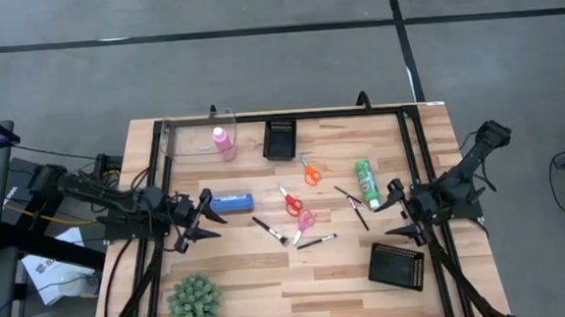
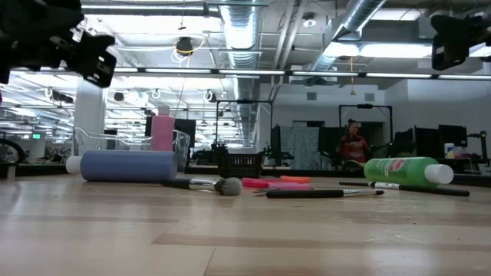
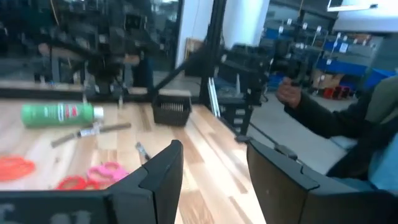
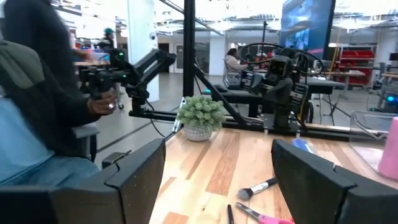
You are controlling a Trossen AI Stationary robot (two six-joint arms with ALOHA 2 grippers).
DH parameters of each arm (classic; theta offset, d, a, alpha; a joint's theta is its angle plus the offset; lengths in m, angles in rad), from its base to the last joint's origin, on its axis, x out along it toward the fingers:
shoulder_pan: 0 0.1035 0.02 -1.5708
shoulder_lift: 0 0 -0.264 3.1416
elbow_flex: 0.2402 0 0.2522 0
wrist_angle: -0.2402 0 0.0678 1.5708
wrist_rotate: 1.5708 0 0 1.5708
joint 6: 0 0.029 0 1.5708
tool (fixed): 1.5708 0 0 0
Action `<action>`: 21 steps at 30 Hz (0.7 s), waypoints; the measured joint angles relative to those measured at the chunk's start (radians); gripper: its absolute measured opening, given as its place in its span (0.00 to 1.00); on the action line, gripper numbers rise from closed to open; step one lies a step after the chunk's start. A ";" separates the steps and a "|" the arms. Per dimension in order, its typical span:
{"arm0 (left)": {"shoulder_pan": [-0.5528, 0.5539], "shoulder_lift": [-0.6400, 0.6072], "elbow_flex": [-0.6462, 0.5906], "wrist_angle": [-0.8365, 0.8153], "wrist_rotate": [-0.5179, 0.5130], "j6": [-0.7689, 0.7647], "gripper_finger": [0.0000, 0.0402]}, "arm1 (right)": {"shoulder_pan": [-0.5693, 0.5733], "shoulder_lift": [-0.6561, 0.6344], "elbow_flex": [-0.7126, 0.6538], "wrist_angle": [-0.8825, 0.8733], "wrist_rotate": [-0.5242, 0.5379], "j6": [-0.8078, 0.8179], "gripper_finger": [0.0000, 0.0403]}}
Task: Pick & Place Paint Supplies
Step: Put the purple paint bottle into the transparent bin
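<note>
The blue bottle [image 1: 231, 202] lies on its side on the table, just to the right of my open left gripper [image 1: 207, 217], which touches nothing. The pink bottle [image 1: 224, 142] stands upright in a clear bin [image 1: 178, 140] at the far left. The green bottle [image 1: 366, 183] lies on its side near my open right gripper [image 1: 395, 211], which hovers clear of it. Orange scissors [image 1: 310, 171], red scissors [image 1: 290, 201] and pink scissors [image 1: 306, 219] lie flat at mid table. Thin brushes [image 1: 270, 230] [image 1: 315, 241] [image 1: 359, 213] lie among them. Nothing is between the fingers of either gripper [image 3: 211, 180] [image 4: 224, 180].
One black mesh tray [image 1: 279, 138] sits at the far middle, another [image 1: 396, 265] at the near right. A spiky green plant [image 1: 194, 300] stands at the near left. Bare wood lies along the near edge. A person with a handheld controller shows beyond the table [image 3: 311, 106] [image 4: 56, 106].
</note>
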 joint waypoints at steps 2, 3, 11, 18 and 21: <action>0.027 -0.058 0.000 -0.045 0.002 0.007 0.43 | 0.011 -0.054 0.000 -0.053 0.000 -0.012 0.70; 0.042 -0.088 0.000 -0.069 -0.003 0.012 0.43 | 0.016 -0.080 0.000 -0.079 0.000 -0.016 0.70; 0.111 -0.352 0.000 -0.243 -0.093 0.035 0.43 | 0.027 -0.112 0.000 -0.162 0.008 -0.014 0.70; 0.103 -0.491 0.000 -0.333 -0.249 0.082 0.44 | 0.027 -0.105 0.000 -0.165 0.008 0.031 0.70; 0.103 -0.470 0.000 -0.325 -0.258 0.077 0.44 | 0.027 -0.098 0.000 -0.165 0.008 0.074 0.70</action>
